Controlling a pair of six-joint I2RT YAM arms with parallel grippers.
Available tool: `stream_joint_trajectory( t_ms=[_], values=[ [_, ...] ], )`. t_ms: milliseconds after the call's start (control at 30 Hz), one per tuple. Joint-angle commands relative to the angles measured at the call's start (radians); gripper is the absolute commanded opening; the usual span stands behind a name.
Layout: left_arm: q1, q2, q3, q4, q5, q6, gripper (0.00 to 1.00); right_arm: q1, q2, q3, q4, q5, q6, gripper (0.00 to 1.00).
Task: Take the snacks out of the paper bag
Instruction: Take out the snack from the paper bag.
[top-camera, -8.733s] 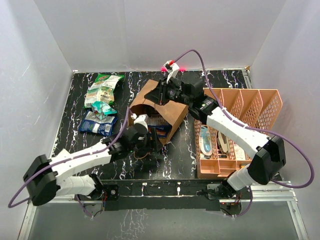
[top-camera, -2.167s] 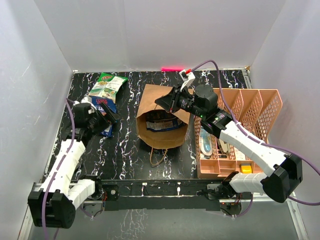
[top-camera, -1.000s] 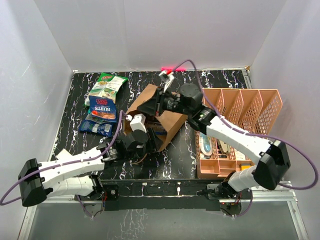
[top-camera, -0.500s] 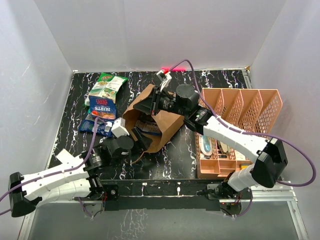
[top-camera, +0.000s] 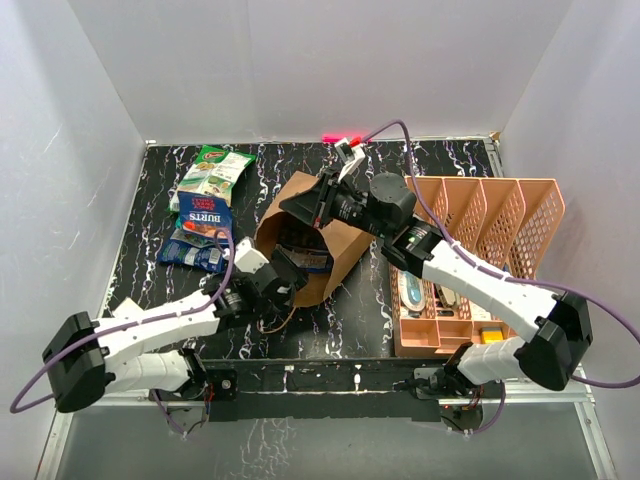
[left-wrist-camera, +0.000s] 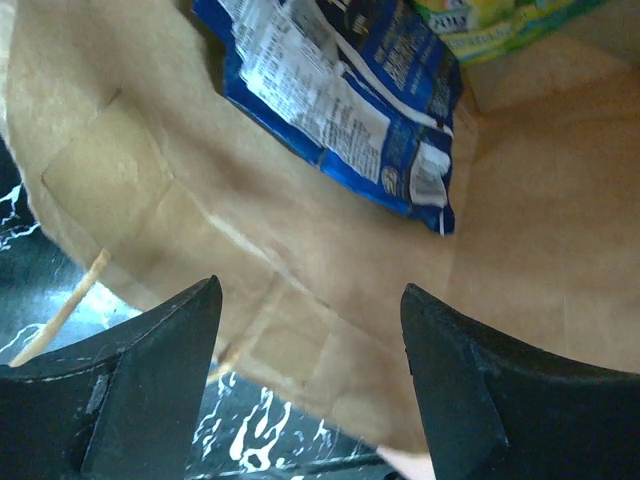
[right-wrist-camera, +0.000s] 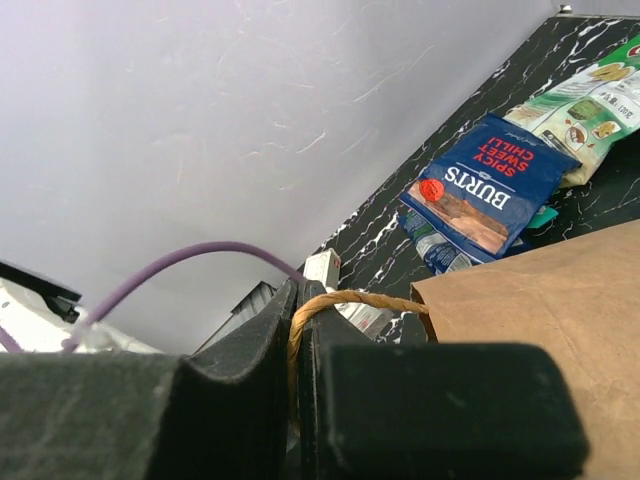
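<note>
The brown paper bag (top-camera: 335, 245) lies tipped with its mouth toward the left arm. My right gripper (top-camera: 303, 206) is shut on its twine handle (right-wrist-camera: 360, 298) and holds the upper rim up. My left gripper (top-camera: 290, 276) is open and empty at the bag's mouth; in the left wrist view (left-wrist-camera: 310, 292) it looks inside. A blue packet (left-wrist-camera: 340, 100) and a yellow-green packet (left-wrist-camera: 510, 15) lie in the bag. On the table at the left lie a green-white packet (top-camera: 215, 170), the blue BURTS packet (top-camera: 205, 215) and another blue packet (top-camera: 195, 252).
The salmon-pink perforated organiser (top-camera: 520, 215) with pale stationery stands right of the bag. White walls close in the black marbled table (top-camera: 150, 200) at the back and sides. The bag's second twine handle (top-camera: 268, 322) lies on the table in front of it.
My left gripper has turned at the bag's mouth. My right gripper has risen a little with the handle, and the bag stands slightly more upright.
</note>
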Motion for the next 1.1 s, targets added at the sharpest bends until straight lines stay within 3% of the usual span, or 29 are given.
stream_joint_trajectory(
  t_ms=[0,233,567,867,1067],
  values=[
    [0.12,0.077,0.044,0.054,0.128,-0.089,0.69,0.003,-0.059,-0.007,0.07,0.048,-0.002,0.08],
    [0.153,0.191,0.07,0.128,0.138,-0.106,0.64,0.002,-0.073,-0.023,0.07,0.069,-0.004,0.08],
    [0.154,0.253,0.021,0.247,-0.011,-0.12,0.51,0.002,-0.077,-0.028,0.07,0.075,0.001,0.08],
    [0.16,0.307,-0.021,0.392,-0.01,-0.116,0.51,0.002,-0.087,-0.034,0.069,0.093,-0.005,0.08],
    [0.164,0.363,0.002,0.401,0.01,-0.123,0.6,0.002,-0.086,-0.033,0.072,0.09,0.001,0.08]
  ],
)
